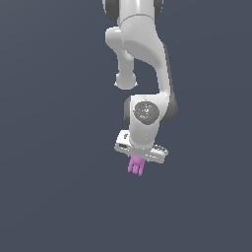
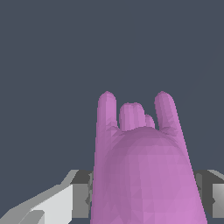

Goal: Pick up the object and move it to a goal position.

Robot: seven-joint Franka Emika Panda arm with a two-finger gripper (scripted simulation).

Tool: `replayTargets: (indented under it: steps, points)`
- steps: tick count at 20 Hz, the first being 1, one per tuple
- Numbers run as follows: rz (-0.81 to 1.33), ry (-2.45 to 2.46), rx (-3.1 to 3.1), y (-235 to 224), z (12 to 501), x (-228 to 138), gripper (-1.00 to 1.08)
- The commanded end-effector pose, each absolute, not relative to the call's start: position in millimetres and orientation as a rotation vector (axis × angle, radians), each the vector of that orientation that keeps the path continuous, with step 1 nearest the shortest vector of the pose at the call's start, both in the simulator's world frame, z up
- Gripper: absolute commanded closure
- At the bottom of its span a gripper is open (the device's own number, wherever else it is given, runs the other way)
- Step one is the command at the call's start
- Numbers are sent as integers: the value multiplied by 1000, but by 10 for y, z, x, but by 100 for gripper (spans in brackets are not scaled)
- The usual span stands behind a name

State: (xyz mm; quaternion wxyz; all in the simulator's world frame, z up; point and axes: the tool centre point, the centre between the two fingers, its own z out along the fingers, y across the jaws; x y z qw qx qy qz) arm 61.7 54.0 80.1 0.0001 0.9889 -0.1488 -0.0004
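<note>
The object (image 1: 136, 166) is a small pink-purple blocky piece with short stubby prongs pointing downward. It hangs just under the white hand of my gripper (image 1: 138, 158), below the middle of the exterior view. The wrist view shows the object (image 2: 144, 166) large and close, with several rounded prongs pointing away from the camera. Grey finger pads (image 2: 81, 197) press against both of its sides, so the gripper is shut on it. The object hides the fingertips in the exterior view.
The white arm (image 1: 142, 54) comes down from the upper edge of the exterior view. Everything around it is a plain dark grey-blue background with no visible edges, other objects or goal marker.
</note>
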Motion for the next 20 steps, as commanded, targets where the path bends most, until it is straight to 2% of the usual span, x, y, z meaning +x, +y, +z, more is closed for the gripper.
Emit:
replayTargets:
  steps: [1, 9, 20]
  points:
    - [0, -467, 3107, 543, 827, 615, 108]
    - [0, -467, 3107, 581, 1161, 546, 108]
    - [0, -468, 3107, 693, 2163, 359, 108]
